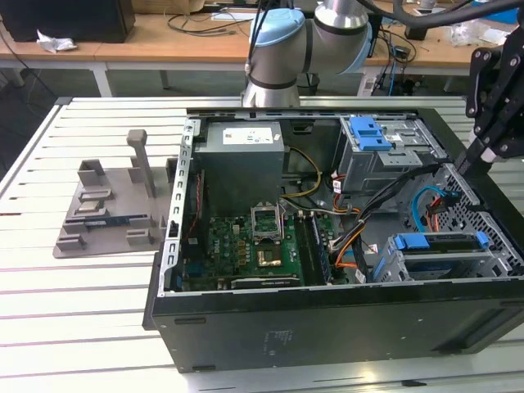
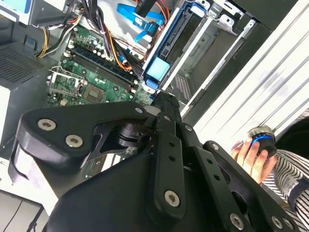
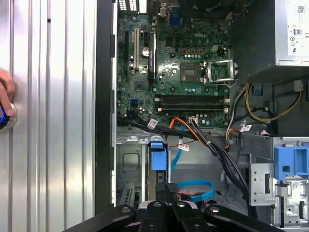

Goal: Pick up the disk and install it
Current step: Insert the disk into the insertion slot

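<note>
An open computer case lies flat on the slatted table. In its drive cage at the exterior view's right, a long blue carrier bracket stands on edge; this looks like the disk, and its metal face is hidden. The same blue frame runs along a dark slot in the second wrist view, ending in a ribbed blue latch. My black gripper hangs just above that cage. Its fingertips meet in both wrist views, so it is shut with nothing between them.
Inside the case are a grey power supply, a green motherboard, bundled cables and a second cage with a blue latch. A grey fixture stands at the exterior view's left. A person's hand rests on a knob beside the case.
</note>
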Controlling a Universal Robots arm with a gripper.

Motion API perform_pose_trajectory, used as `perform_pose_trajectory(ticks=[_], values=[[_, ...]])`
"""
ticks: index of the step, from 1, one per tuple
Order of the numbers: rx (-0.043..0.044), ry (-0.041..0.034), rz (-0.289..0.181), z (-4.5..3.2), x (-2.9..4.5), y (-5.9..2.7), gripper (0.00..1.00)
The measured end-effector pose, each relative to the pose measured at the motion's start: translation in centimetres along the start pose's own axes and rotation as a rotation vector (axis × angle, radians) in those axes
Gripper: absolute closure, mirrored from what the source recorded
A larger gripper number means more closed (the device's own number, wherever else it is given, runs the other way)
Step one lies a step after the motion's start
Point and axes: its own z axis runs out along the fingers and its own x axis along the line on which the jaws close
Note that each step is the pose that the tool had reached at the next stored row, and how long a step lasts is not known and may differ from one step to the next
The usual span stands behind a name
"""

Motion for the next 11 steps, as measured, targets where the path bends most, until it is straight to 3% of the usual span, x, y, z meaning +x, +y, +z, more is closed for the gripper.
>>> perform_pose_trajectory(ticks=[11], values=[[0.0000, -0.0001, 0.000, -1.22, -0.03, 0.04, 0.89]])
